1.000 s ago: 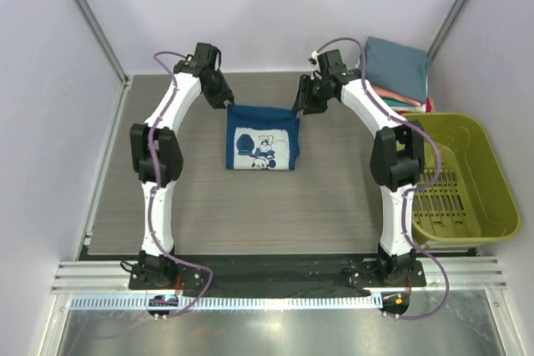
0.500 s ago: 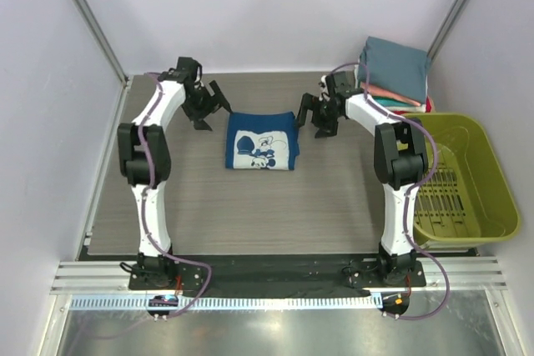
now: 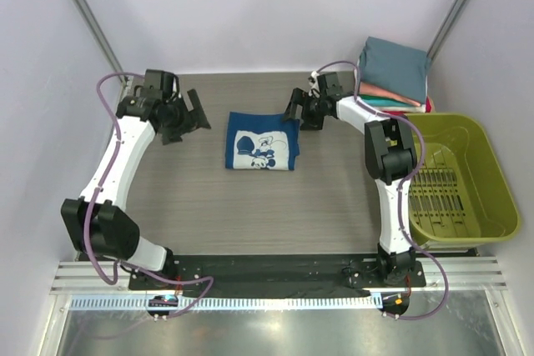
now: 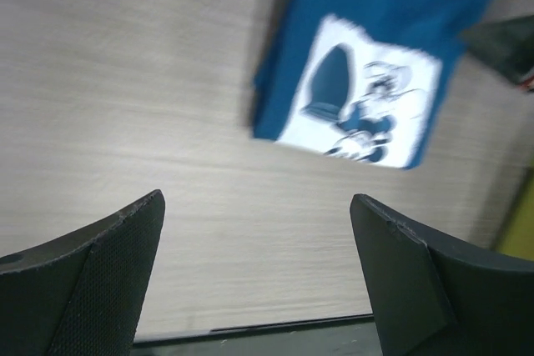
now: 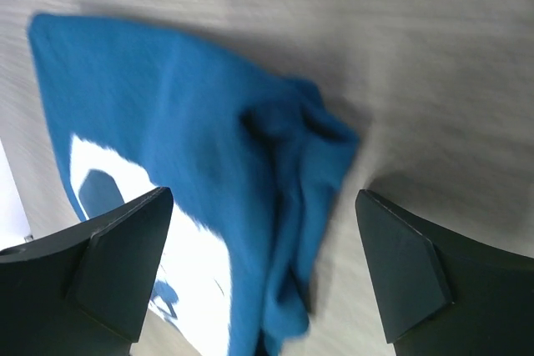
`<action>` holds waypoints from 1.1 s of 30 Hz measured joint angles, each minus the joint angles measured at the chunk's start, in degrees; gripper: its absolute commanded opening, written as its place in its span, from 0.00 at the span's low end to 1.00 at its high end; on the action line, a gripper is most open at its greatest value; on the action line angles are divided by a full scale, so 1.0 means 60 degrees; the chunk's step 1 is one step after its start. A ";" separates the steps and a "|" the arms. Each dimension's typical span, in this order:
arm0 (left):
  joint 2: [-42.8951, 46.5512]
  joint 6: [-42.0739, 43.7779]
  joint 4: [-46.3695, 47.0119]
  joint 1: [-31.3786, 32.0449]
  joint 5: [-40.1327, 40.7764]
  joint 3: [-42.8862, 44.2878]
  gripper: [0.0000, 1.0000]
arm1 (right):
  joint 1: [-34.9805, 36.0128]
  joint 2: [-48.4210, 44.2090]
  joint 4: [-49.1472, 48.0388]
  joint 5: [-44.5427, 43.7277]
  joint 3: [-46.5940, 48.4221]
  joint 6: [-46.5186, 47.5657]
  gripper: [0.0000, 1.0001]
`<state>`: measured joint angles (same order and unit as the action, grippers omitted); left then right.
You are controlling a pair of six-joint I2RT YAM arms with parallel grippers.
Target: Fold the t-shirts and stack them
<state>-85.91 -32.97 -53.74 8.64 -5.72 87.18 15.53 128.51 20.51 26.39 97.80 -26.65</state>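
Table [image 3: 250, 214] first: grey wood-grain top. Off its R side stands the basket [image 3: 494, 174] (olive plastic, slotted floor). Further in, approx mid-width, the shirt [image 3: 262, 141] lies flat on the table. It's folded to a rough rectangle, navy-blue w/ the white cartoon-mouse print facing up. Its far R corner looks bunched and lumpy in the R wrist view; the rest lies smooth.

L gripper [image 3: 192, 121] hangs to the L of the shirt, well apart from it, fingers spread wide w/ nothing btw them. Its wrist view shows only table btw the two dark fingers, w/ the shirt beyond, blurred. R gripper [image 3: 299, 114] sits just at the shirt's far R corner, fingers likewise spread wide and pinching nothing. From its wrist cam the bunched corner shows below the gap. Whether it touches the cloth I can't tell.

Farthest off, in the far R corner just behind the basket, is the stack [image 3: 395, 71] of folded shirts. Slate-teal is on top, coral under it, and a red sliver shows at the bottom edge.
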 measured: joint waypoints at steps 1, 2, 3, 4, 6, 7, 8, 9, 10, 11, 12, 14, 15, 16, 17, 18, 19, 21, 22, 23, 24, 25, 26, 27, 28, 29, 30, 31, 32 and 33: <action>0.0157 0.0135 -0.0047 0.0000 0.0182 -0.0299 0.93 | 0.0058 0.0095 -0.0131 0.0004 0.0091 -0.0055 0.92; 0.0310 0.0284 -0.0051 0.0000 0.0306 -0.0630 0.93 | 0.0124 0.0160 -0.0277 -0.0004 0.0153 -0.0087 0.89; 0.0444 0.0375 -0.0051 0.0000 0.0426 -0.0922 0.93 | 0.0215 0.0233 -0.0455 -0.0011 0.0175 -0.0127 0.84; 0.0623 0.0492 -0.0033 0.0004 0.0579 -0.1271 0.93 | 0.0306 0.0280 -0.0619 -0.0029 0.0171 -0.0164 0.72; 0.0998 0.0663 0.0025 0.0000 0.0885 -0.2000 0.93 | 0.0495 0.0372 -0.1002 -0.0036 0.0062 -0.0280 0.46; 0.1209 0.0758 0.0080 0.0000 0.1038 -0.2412 0.92 | 0.0565 0.0408 -0.1231 -0.0007 -0.0091 -0.0353 0.19; 0.1330 0.0820 0.0076 0.0000 0.1155 -0.2677 0.92 | 0.0601 0.0441 -0.1464 0.0091 -0.0259 -0.0426 0.09; 0.1395 0.0852 0.0058 0.0000 0.1253 -0.2852 0.91 | 0.0612 0.0441 -0.1585 0.0109 -0.0401 -0.0510 0.02; 0.1406 0.0889 0.0036 0.0000 0.1355 -0.2943 0.91 | 0.0627 0.0441 -0.1763 0.0160 -0.0568 -0.0590 0.01; 0.1406 0.0933 0.0044 0.0000 0.1490 -0.2980 0.91 | 0.0608 0.0437 -0.1872 0.0251 -0.0648 -0.0645 0.01; 0.1406 0.0980 0.0069 0.0000 0.1596 -0.2983 0.91 | 0.0554 0.0433 -0.1920 0.0357 -0.0656 -0.0645 0.01; 0.1461 0.1038 0.0142 0.0000 0.1745 -0.2983 0.91 | 0.0412 0.0415 -0.1708 0.0495 -0.0550 -0.0532 0.01; 0.1508 0.1053 0.0189 0.0000 0.1789 -0.2991 0.91 | 0.0342 0.0412 -0.1501 0.0506 -0.0426 -0.0390 0.01; 0.1570 0.1067 0.0240 0.0000 0.1810 -0.3013 0.91 | 0.0255 0.0412 -0.1158 0.0510 -0.0211 -0.0215 0.01; 0.1625 0.1075 0.0266 0.0000 0.1843 -0.3031 0.91 | 0.0153 0.0408 -0.0714 0.0492 0.0142 0.0025 0.01; 0.1672 0.1075 0.0270 0.0004 0.1869 -0.3042 0.91 | 0.0073 0.0379 -0.0408 0.0463 0.0426 0.0215 0.01; 0.1698 0.1075 0.0277 0.0000 0.1887 -0.3042 0.91 | -0.0022 0.0317 -0.0015 0.0393 0.0772 0.0510 0.01; 0.1716 0.1075 0.0284 0.0000 0.1942 -0.3045 0.91 | -0.0193 0.0135 0.0747 0.0219 0.1526 0.1049 0.01; 0.1716 0.1075 0.0291 0.0000 0.1960 -0.3060 0.91 | -0.0280 -0.0029 0.0969 0.0142 0.1774 0.1286 0.01; 0.1716 0.1075 0.0295 0.0004 0.1967 -0.3078 0.90 | -0.0375 -0.0270 0.1162 0.0069 0.1945 0.1519 0.01; 0.1716 0.1075 0.0295 0.0004 0.1993 -0.3100 0.90 | -0.0455 -0.0506 0.1271 0.0018 0.2011 0.1694 0.01; 0.1716 0.1078 0.0295 0.0004 0.2018 -0.3107 0.90 | -0.0572 -0.0812 0.1450 -0.0044 0.2080 0.1905 0.01; 0.1716 0.1075 0.0299 0.0004 0.2036 -0.3122 0.90 | -0.0670 -0.1053 0.1566 -0.0076 0.2135 0.2058 0.01; 0.1716 0.1075 0.0302 0.0007 0.2044 -0.3126 0.90 | -0.0816 -0.1322 0.1712 -0.0135 0.2248 0.2251 0.01; 0.1716 0.1075 0.0302 0.0022 0.2051 -0.3126 0.90 | -0.0933 -0.1501 0.1810 -0.0168 0.2361 0.2393 0.01; 0.1716 0.1075 0.0302 0.0033 0.2058 -0.3126 0.90 | -0.1056 -0.1643 0.1912 -0.0200 0.2503 0.2517 0.01; 0.1716 0.1078 0.0302 0.0051 0.2065 -0.3126 0.90 | -0.1202 -0.1770 0.2036 -0.0219 0.2721 0.2685 0.01; 0.1716 0.1078 0.0302 0.0066 0.2073 -0.3126 0.90 | -0.1311 -0.1825 0.2138 -0.0233 0.2929 0.2798 0.01; 0.1716 0.1078 0.0302 0.0080 0.2091 -0.3126 0.90 | -0.1417 -0.1865 0.2251 -0.0255 0.3162 0.2932 0.01; 0.1716 0.1078 0.0306 0.0102 0.2109 -0.3129 0.90 | -0.1519 -0.1887 0.2412 -0.0291 0.3402 0.3049 0.01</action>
<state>-75.61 -26.50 -51.90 9.26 6.94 68.40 6.42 117.19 34.98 24.64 118.21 -8.36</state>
